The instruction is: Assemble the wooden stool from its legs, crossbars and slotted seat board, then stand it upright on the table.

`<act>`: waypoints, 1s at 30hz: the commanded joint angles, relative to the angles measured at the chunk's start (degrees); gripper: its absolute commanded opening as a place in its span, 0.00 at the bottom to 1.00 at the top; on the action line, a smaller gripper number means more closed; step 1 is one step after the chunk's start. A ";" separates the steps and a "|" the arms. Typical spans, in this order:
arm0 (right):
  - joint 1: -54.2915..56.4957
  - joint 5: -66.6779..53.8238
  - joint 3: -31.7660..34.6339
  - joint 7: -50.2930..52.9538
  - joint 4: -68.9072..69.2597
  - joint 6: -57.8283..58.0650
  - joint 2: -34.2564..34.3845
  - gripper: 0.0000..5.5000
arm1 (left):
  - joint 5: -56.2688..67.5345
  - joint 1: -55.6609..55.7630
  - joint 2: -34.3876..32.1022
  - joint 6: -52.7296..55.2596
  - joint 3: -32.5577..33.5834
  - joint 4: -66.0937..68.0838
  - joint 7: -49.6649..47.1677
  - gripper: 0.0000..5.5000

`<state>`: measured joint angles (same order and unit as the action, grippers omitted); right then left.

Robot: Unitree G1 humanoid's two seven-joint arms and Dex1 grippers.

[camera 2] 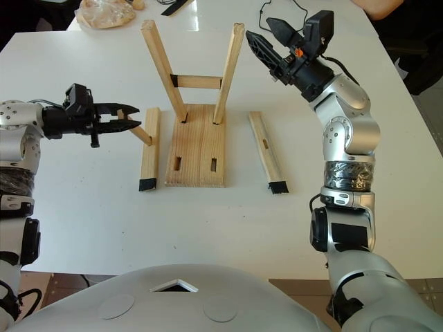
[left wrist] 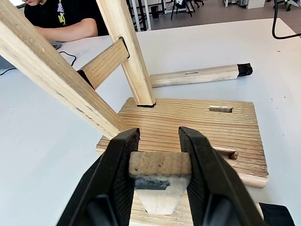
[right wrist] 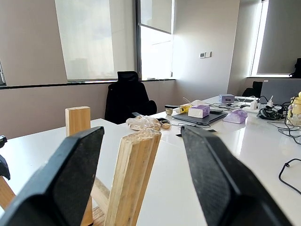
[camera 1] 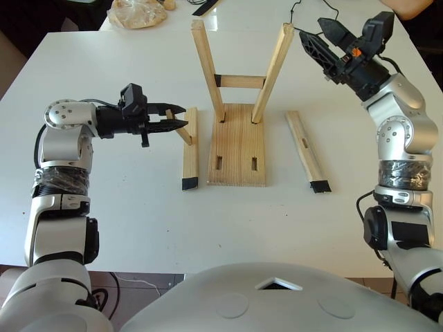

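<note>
The seat board [camera 1: 237, 160] lies flat in the middle of the white table [camera 1: 104, 207]. Two legs [camera 1: 208, 69] stand in it, joined by a crossbar [camera 1: 242, 81]. The left gripper [camera 1: 181, 116] is clamped on a short crossbar [left wrist: 160, 163] of the left loose leg [camera 1: 190, 155], which lies beside the board. The right gripper [camera 1: 313, 28] has its fingers apart near the top of the right standing leg. Another loose leg [camera 1: 308, 151] lies to the right of the board.
</note>
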<state>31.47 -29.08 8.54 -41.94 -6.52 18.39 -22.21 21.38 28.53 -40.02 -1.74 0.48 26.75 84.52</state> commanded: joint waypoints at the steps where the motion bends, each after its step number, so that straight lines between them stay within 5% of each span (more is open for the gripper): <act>1: -0.44 -0.11 -0.19 0.64 0.86 0.46 0.75 0.55 | -2.74 1.27 0.11 -1.02 -1.76 4.68 1.41 0.24; 9: -3.72 -0.36 -0.31 2.02 3.51 0.65 2.68 0.55 | -4.01 3.53 -0.94 -0.93 -3.55 10.32 5.75 0.24; 17: -8.65 -1.31 0.69 5.08 7.65 1.71 4.47 0.55 | 0.17 -0.40 -4.75 11.54 -4.84 -0.35 7.65 0.24; 30: -10.56 -2.03 0.52 8.59 9.16 3.61 6.68 0.55 | -5.07 -5.51 -2.01 3.31 -9.75 2.58 5.21 0.24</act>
<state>21.41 -30.72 8.84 -34.22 1.80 21.10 -15.81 22.66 29.03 -42.27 1.67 -5.23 27.46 91.56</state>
